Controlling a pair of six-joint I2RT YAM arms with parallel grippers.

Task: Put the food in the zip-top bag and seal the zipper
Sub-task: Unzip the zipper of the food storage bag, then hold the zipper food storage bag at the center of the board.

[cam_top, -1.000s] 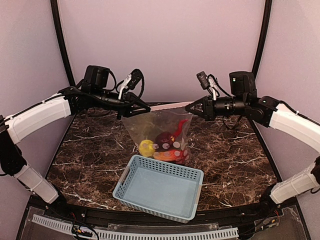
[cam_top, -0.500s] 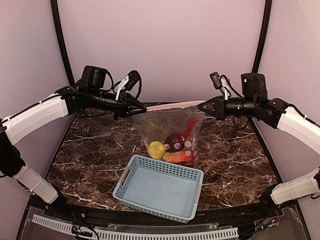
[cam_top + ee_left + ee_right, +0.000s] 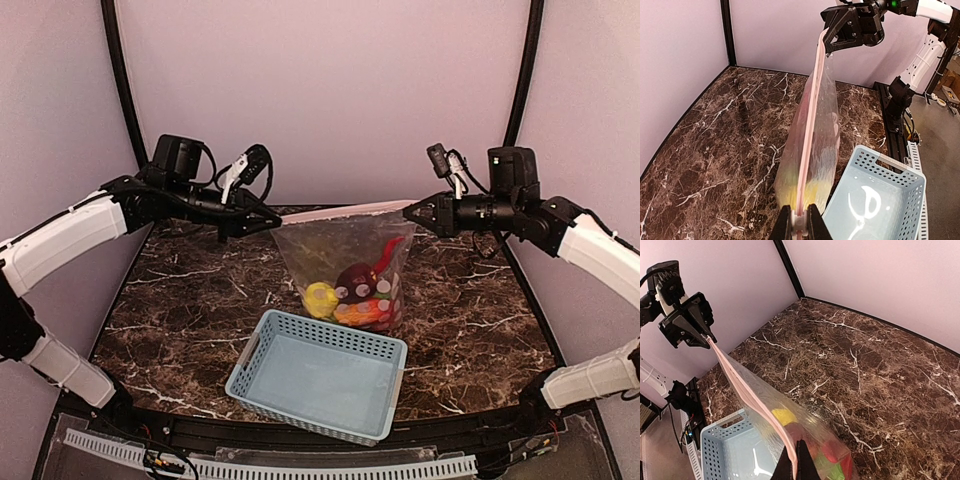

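Top external view, left to right: the left arm reaches inward from the left wall; the left gripper [image 3: 272,222] is pinched onto the left end of the zipper [image 3: 340,211]; the strip runs taut and nearly level across to the right gripper [image 3: 408,212], which is pressed together on the opposite end.

The zip-top bag [image 3: 345,260] hangs below the strip, between the two grippers, over the far middle of the marble table [image 3: 190,300]; whether its lower edge touches the table cannot be told.

The food [image 3: 355,290] lies at the bottom of the bag; a yellow piece [image 3: 319,298] sits leftmost, a dark red piece [image 3: 355,277] beside it, an orange piece [image 3: 355,312] below, and a thin red chilli [image 3: 385,255] stands tilted above them.

The light blue basket [image 3: 320,375] rests on the table just in front of the bag, nearer the arm bases.

Left wrist view: the left gripper [image 3: 800,227] has both fingers clamped on the near end of the pink strip [image 3: 807,135]; the strip's two sides look joined along its length; the right gripper [image 3: 827,42] holds the far end.

Right wrist view: the right gripper [image 3: 796,460] has its fingers closed with the strip [image 3: 745,390] entering between them; the left gripper [image 3: 707,335] holds the far end.
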